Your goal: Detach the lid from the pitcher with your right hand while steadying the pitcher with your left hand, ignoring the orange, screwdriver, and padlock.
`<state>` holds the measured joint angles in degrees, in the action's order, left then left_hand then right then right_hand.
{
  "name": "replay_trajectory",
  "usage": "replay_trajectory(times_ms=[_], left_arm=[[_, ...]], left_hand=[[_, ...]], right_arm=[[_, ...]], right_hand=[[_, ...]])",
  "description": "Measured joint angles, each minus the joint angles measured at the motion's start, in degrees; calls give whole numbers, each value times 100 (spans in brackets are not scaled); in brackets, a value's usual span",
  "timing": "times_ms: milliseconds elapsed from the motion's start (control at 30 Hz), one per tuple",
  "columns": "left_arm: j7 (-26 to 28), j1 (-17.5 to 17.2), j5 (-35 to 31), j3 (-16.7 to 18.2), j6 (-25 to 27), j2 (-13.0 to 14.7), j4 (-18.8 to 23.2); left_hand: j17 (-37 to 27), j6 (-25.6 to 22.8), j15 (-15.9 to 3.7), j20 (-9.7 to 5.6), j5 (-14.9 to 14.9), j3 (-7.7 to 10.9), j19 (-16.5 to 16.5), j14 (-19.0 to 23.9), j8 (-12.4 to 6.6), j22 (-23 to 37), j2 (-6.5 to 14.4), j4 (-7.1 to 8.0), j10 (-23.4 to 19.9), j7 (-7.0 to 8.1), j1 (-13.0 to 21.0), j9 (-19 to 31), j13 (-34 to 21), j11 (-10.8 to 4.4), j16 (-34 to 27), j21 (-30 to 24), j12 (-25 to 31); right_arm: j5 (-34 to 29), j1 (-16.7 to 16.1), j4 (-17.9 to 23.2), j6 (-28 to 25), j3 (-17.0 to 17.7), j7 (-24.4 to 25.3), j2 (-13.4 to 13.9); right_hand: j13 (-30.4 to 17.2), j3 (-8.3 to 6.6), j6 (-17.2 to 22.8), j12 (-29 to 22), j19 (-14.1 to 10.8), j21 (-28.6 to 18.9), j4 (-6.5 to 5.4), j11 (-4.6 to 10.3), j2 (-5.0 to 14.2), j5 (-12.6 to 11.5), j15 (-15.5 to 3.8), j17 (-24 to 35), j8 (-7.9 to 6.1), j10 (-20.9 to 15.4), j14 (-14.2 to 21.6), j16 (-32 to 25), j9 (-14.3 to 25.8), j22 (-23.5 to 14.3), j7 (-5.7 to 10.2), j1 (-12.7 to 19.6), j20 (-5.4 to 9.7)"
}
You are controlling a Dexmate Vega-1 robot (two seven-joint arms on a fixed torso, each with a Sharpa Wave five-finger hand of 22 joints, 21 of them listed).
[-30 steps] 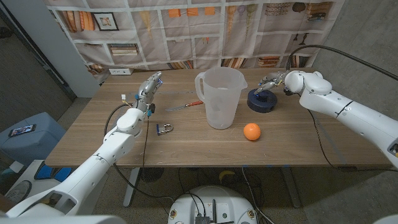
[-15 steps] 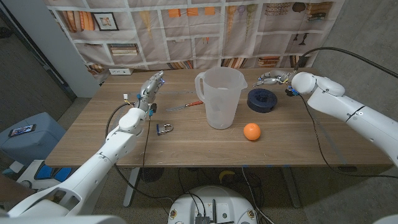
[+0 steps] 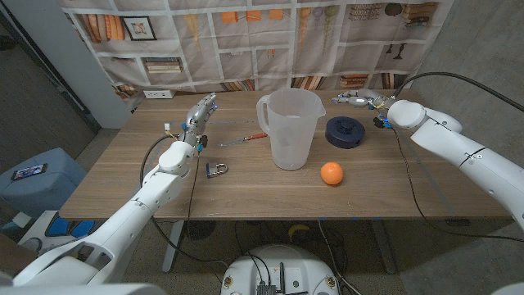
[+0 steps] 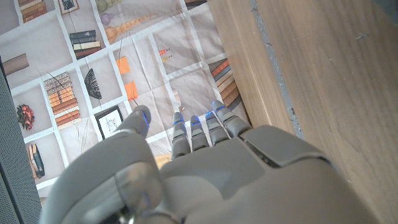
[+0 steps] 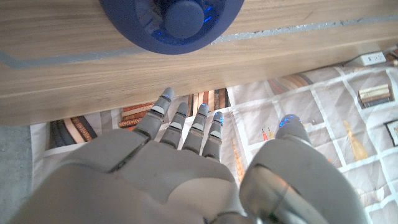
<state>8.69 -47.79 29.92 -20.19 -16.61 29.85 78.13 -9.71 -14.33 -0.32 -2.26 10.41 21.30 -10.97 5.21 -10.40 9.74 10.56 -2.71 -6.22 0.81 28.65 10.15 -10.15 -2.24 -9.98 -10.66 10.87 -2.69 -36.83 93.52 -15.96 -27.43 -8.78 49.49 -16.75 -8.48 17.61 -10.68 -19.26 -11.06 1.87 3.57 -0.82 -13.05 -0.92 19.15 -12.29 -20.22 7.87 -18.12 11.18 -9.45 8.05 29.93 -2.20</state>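
Right hand (image 3: 358, 100), empty with fingers spread, has drawn back from the blue lid (image 3: 345, 131), now resting on the table (image 3: 246, 184) beside the open pitcher (image 3: 288, 128), so detaching looks done.

The head camera looks down from above the near edge over the wooden table (image 3: 246, 184), facing a printed backdrop (image 3: 246, 41) behind its far edge. Each wrist camera sits close behind its own hand, left hand (image 4: 205, 174) and right hand (image 5: 174, 174), looking along the fingers toward that backdrop; all three views share the table's far edge and the backdrop, the right wrist view also the blue lid (image 5: 171, 22)
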Motion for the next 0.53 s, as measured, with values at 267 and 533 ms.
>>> replay_trajectory(times_ms=[267, 533], left_arm=[[-77, 55, 7, -36, -8, 4, -83], [-225, 185, 30, -69, -191, -91, -337]], left_hand=[[-4, 54, 0, 0, 0, 48, 0, 0, 0, 0, 30, 48, 31, -10, -30, 0, 0, 31, 0, 0, 0], [-3, 66, 0, 0, 0, 94, 0, 0, 0, 0, 53, 48, 62, -22, -52, 0, 0, 62, 0, 0, 0]], right_arm=[[891, -255, -126, 523, 237, 547, -138], [1364, -428, -256, 940, 348, 790, -248]], right_hand=[[76, 24, 43, 0, -120, 0, -23, -50, -7, 58, 0, -42, 0, 131, 0, 40, -27, 0, 28, -114, 120], [143, 24, 42, 1, -163, 0, -23, -49, 41, 58, 0, -102, 65, 254, 1, 117, -53, 0, 27, -162, 220]])
